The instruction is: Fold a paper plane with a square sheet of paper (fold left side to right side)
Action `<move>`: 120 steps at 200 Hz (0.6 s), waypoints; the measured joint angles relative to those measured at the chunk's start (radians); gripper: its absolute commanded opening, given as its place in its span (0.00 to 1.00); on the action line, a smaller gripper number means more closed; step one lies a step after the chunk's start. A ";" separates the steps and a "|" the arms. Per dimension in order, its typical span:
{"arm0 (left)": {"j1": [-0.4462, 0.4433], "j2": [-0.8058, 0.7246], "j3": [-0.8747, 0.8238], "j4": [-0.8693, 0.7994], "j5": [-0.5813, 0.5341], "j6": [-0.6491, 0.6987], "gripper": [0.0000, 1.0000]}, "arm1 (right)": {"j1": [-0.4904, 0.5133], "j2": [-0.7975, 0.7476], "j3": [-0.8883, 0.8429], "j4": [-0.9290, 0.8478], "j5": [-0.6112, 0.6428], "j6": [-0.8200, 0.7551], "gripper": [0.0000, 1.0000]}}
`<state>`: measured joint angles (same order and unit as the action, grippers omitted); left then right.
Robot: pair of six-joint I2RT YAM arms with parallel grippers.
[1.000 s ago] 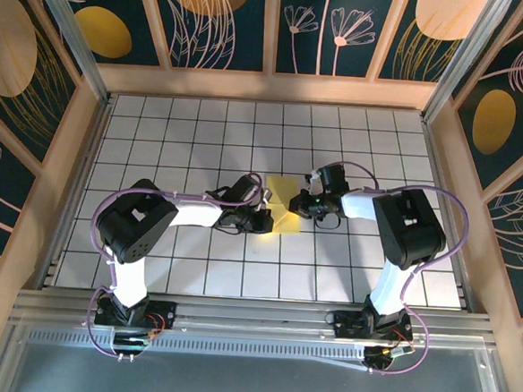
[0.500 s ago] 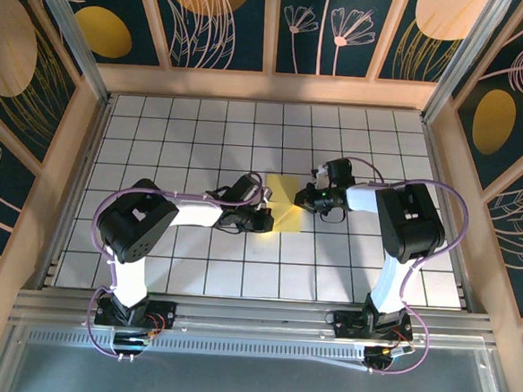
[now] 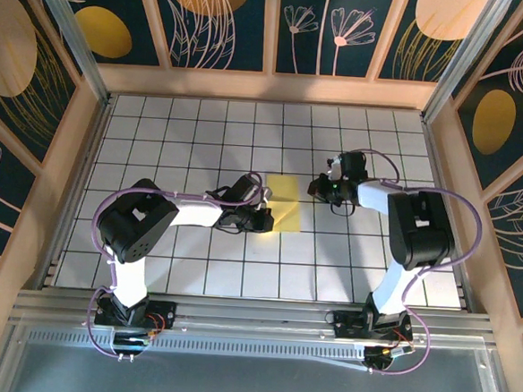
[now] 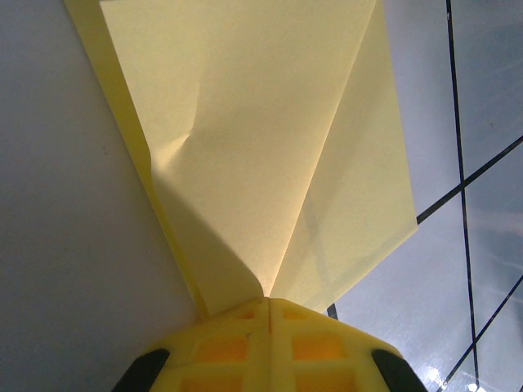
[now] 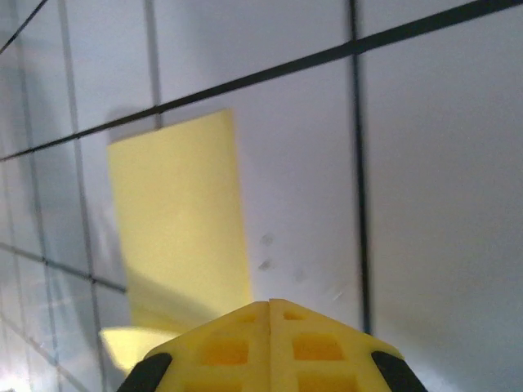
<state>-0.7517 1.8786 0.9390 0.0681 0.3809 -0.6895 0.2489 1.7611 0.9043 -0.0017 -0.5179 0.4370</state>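
The white gridded table point(image 3: 157, 144) is sitting inside a wooden-framed enclosure whose dark wall panels point(image 3: 224, 23) are carrying gold discs and line-drawn flowers. The left arm point(image 3: 135, 228) is reaching in from the left and is holding the same pose as a second ago. The right arm point(image 3: 418, 229) is the one that is differing. A second ago its gripper was down on the right part of the paper. Now it is standing pulled back to the right and farther up the table, with bare tile between it and the paper.

The square sheet of paper point(image 3: 285, 198) is lying near the middle of the table between the two grippers. It is folded over, so from above it is reading as a tall pale yellow rectangle.

The left gripper point(image 3: 262, 219) is resting at the sheet's near-left corner. The right gripper point(image 3: 320, 187) is hovering just off the sheet's right edge.

The left wrist view is giving detail that the top view is too coarse to tell. There the yellow fingers point(image 4: 233, 347) are pressed together, and the paper's layers are converging right at their tips. An upper layer is lifting and casting a shadow, and a soft dent is showing near its left edge. Whether paper is nipped between the tips I cannot tell.

The right wrist view is showing that gripper's fingers point(image 5: 306, 351) together as well. The sheet is lying flat ahead and to their left, and a few faint marks point(image 5: 265, 253) are dotting the tile beside it.
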 measured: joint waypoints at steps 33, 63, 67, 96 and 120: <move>0.000 0.000 0.000 0.000 0.000 0.000 0.00 | 0.092 -0.058 -0.068 0.050 -0.037 0.065 0.00; 0.000 0.000 0.001 0.000 0.000 0.000 0.00 | 0.158 -0.053 -0.087 0.068 -0.058 0.103 0.00; 0.000 0.000 0.001 0.000 0.000 0.000 0.00 | 0.160 -0.050 -0.087 0.075 -0.059 0.105 0.00; 0.000 0.000 0.001 0.003 0.001 0.000 0.00 | 0.164 -0.005 -0.086 0.104 -0.059 0.120 0.00; 0.000 0.000 0.002 0.003 0.002 -0.004 0.00 | 0.164 0.040 -0.086 0.103 -0.057 0.120 0.00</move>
<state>-0.7517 1.8786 0.9405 0.0711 0.3832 -0.6937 0.4126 1.8015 0.8181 0.1013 -0.5747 0.5571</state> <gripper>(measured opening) 0.044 0.046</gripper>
